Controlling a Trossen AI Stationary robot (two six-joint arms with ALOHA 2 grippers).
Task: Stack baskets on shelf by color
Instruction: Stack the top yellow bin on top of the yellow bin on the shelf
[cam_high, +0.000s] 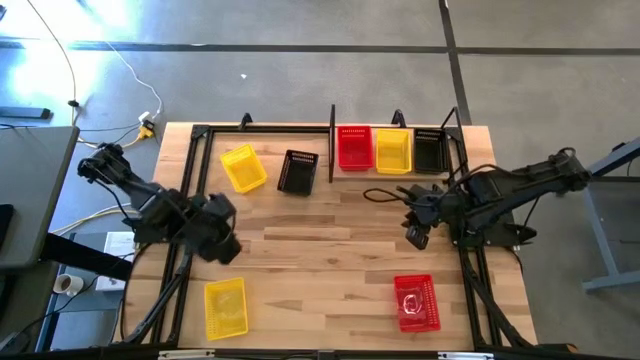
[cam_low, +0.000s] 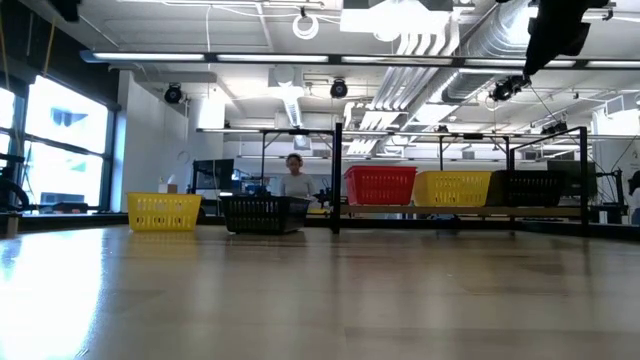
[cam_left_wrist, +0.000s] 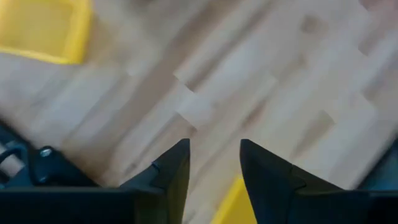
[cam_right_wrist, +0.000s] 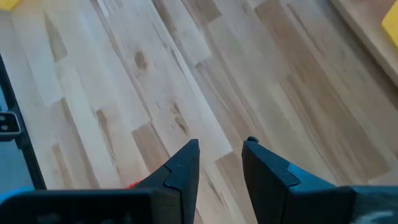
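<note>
The shelf (cam_high: 395, 172) stands at the table's far right and carries a red basket (cam_high: 354, 147), a yellow basket (cam_high: 392, 150) and a black basket (cam_high: 429, 150) side by side. Loose on the tabletop rest a yellow basket (cam_high: 243, 167) and a black basket (cam_high: 298, 171) at the far middle, another yellow basket (cam_high: 226, 307) near left, and a red basket (cam_high: 416, 302) near right. My left gripper (cam_high: 224, 248) (cam_left_wrist: 214, 144) hangs open over bare wood, on the far side of the near-left yellow basket. My right gripper (cam_high: 416, 237) (cam_right_wrist: 221, 144) is open above bare wood between the shelf and the near red basket.
Black frame rails (cam_high: 185, 200) run along the table's left, far and right edges. A dark cable (cam_high: 385, 193) hangs from my right arm in front of the shelf. In the low view a person (cam_low: 295, 178) shows beyond the table. Bare wood (cam_high: 320, 260) spans the table's middle.
</note>
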